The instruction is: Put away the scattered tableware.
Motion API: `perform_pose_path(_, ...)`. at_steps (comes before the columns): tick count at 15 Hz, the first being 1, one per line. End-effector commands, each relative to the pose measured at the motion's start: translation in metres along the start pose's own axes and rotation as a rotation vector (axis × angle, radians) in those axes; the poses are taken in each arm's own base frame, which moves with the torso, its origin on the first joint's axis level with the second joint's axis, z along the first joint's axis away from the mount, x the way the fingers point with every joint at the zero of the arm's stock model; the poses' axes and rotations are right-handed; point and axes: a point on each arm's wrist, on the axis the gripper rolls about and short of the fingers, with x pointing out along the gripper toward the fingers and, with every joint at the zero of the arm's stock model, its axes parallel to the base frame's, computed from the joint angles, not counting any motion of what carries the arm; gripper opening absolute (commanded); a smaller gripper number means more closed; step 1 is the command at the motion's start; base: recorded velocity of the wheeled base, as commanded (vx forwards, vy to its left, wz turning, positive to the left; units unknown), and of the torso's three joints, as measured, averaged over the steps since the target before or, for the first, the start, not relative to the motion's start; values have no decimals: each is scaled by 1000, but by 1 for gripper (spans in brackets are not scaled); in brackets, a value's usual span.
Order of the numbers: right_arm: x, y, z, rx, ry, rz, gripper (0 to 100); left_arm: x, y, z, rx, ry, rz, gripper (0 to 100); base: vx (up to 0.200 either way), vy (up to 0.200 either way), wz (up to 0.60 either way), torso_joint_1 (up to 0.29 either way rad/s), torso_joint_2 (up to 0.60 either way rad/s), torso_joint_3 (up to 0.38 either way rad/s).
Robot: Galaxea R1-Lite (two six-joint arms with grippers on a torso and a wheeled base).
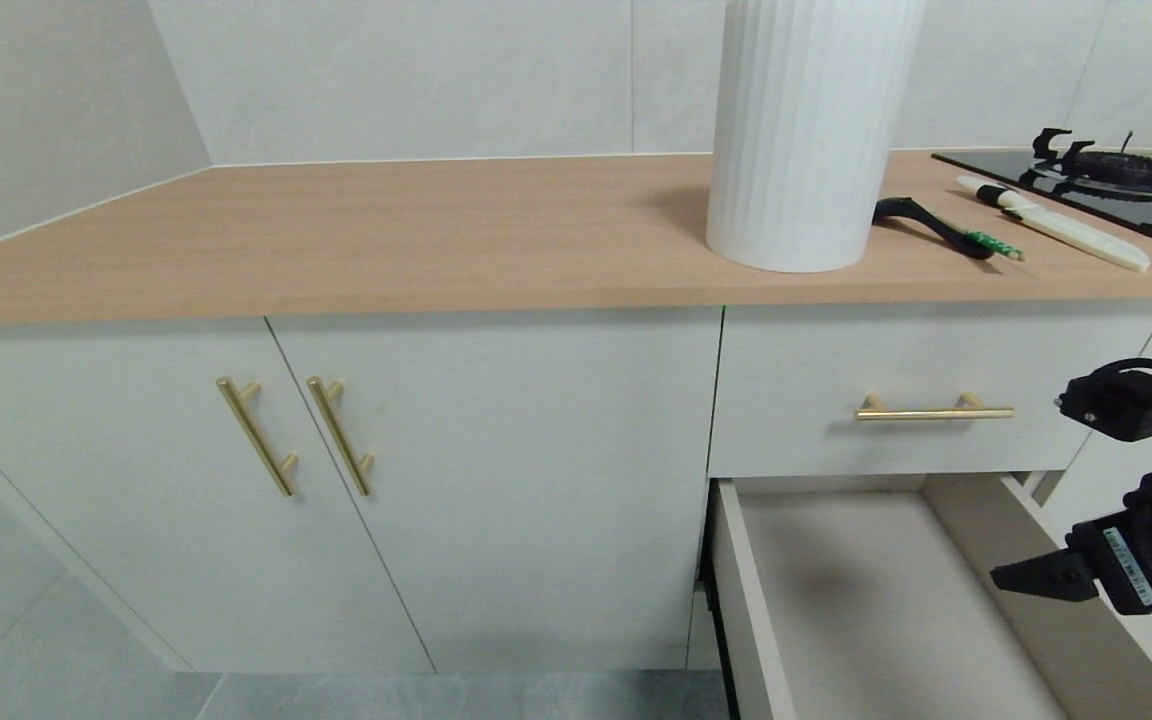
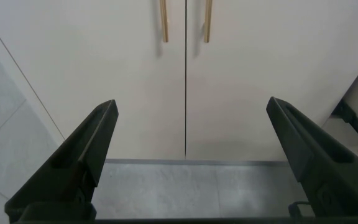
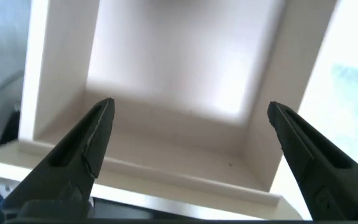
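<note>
Tableware, a knife [image 1: 1056, 222] and a black-handled utensil [image 1: 936, 228], lies on the worktop [image 1: 386, 240]; our left fingers [image 2: 86, 155] and right fingers [image 3: 79, 155] are spread empty, the open drawer [image 1: 866, 600] bare, all stowing undone.

A light wooden countertop [image 1: 386, 230] spans the upper frame. Upper right on it: a white ribbed cylinder [image 1: 801, 130], a black curved utensil [image 1: 936, 228], a cream knife [image 1: 1056, 224], a black glass hob [image 1: 1106, 185]

Bright, even light; soft shadow under the countertop [image 1: 336, 240] edge.
</note>
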Motion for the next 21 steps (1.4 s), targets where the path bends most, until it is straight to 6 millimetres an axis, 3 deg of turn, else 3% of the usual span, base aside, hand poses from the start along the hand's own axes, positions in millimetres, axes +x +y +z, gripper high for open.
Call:
perform_pose_path(1, -10, -1, -3, 1, -35, -2, 100, 0, 0, 0, 0, 1, 1, 100, 0, 0, 0, 0, 0, 0)
perform_pose_path(16, -2, -1, 2, 0, -49, -3, 100, 0, 0, 0, 0, 1, 1, 100, 0, 0, 0, 121, -388, -270)
perform_pose_path(18, 0, -2, 19, 6, -162, -18, 100, 0, 0, 0, 0, 1, 1, 100, 0, 0, 0, 24, -73, -41)
perform_pose_path(21, 13, -5, 75, 32, -316, -110, 100, 0, 0, 0, 0, 1, 1, 100, 0, 0, 0, 0, 0, 0)
